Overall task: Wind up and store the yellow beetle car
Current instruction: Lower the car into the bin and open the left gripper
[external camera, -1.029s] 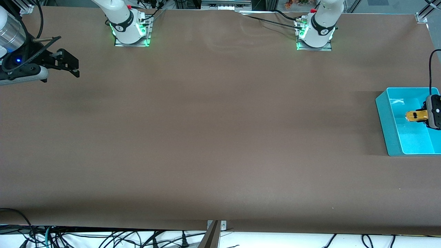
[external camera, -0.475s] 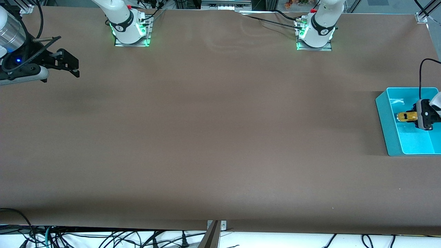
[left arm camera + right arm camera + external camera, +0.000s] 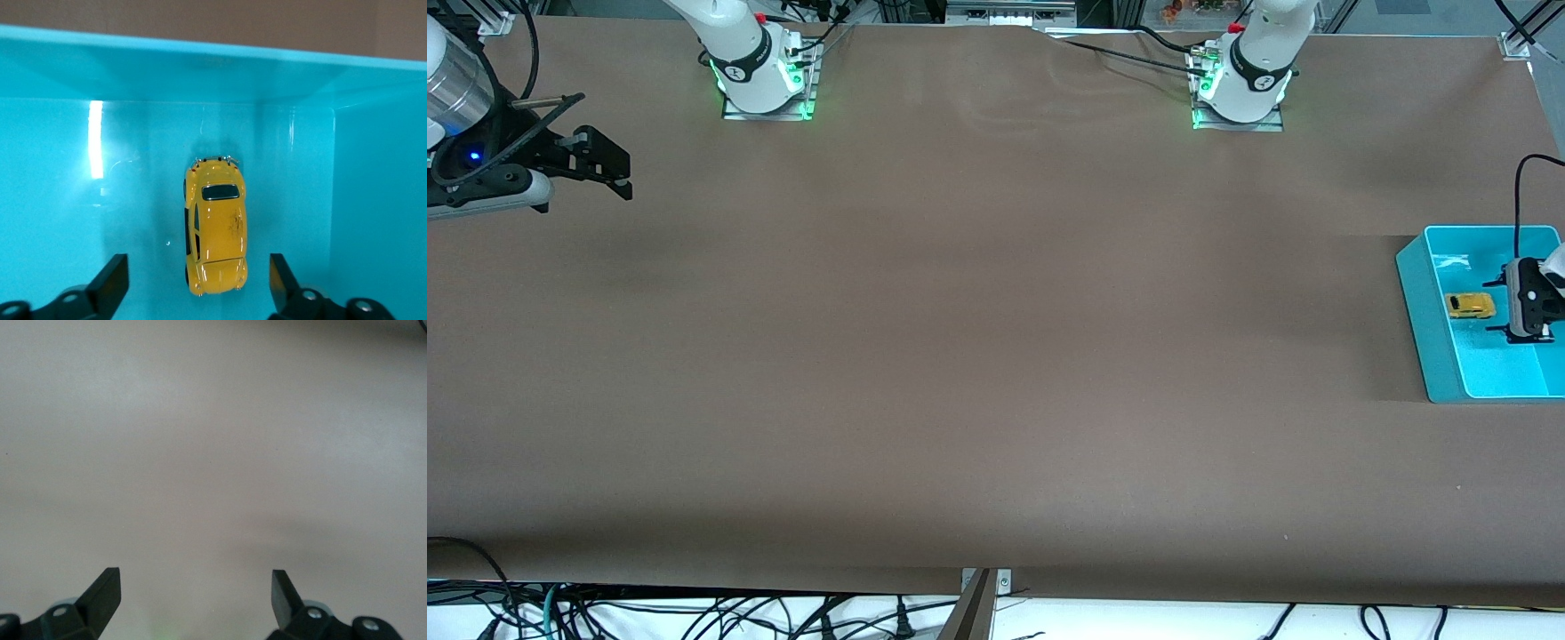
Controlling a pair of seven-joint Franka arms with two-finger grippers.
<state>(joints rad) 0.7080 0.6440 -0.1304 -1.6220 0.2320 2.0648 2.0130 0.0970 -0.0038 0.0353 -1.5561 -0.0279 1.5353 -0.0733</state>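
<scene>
Resting in teal bin point(image 3: 1418, 293) — yellow beetle car point(image 3: 1470, 305), its roof scuffed.

Robotics lab. My two arm bases point(image 3: 763, 80) sit bolted on metal plates, green status lights glowing, along a broad brown tabletop point(image 3: 978, 338). Aluminium framing point(image 3: 1516, 40) at the corners; loose cables point(image 3: 694, 613) tangled below the near edge.

My front camera sits high and faces both arm bases, so I see the whole brown tabletop point(image 3: 978, 356). The left wrist camera looks straight down, close, into the blue bin point(image 3: 1427, 329), which the front view also shows at the left arm's end. The right wrist camera looks down, from high up, on bare tabletop only.
</scene>
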